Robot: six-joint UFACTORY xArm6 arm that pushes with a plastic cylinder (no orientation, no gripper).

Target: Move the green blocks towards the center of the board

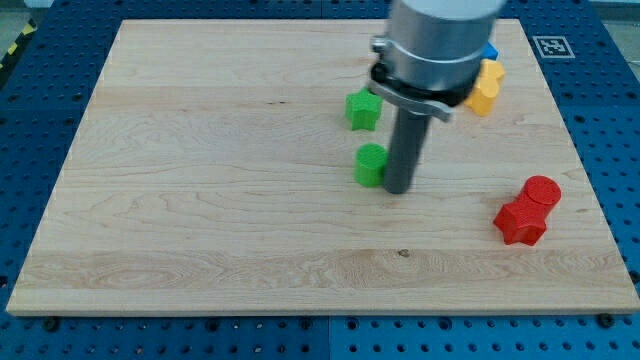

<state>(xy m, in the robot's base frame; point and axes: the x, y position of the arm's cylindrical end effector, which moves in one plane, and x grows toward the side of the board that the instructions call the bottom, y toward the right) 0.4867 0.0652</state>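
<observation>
A green star-shaped block (364, 109) lies above the board's middle, to the right. A second green block, a round cylinder (371, 165), lies just below it. My tip (397, 188) rests on the wooden board (200, 180) right beside the green cylinder, on its right side, touching or almost touching it. The rod rises from the tip to the grey arm body at the view's top.
Two red blocks, a cylinder (542, 191) and a star-like one (520, 223), sit together at the view's right. A yellow block (485, 88) and a partly hidden blue block (490, 50) lie at the top right, next to the arm.
</observation>
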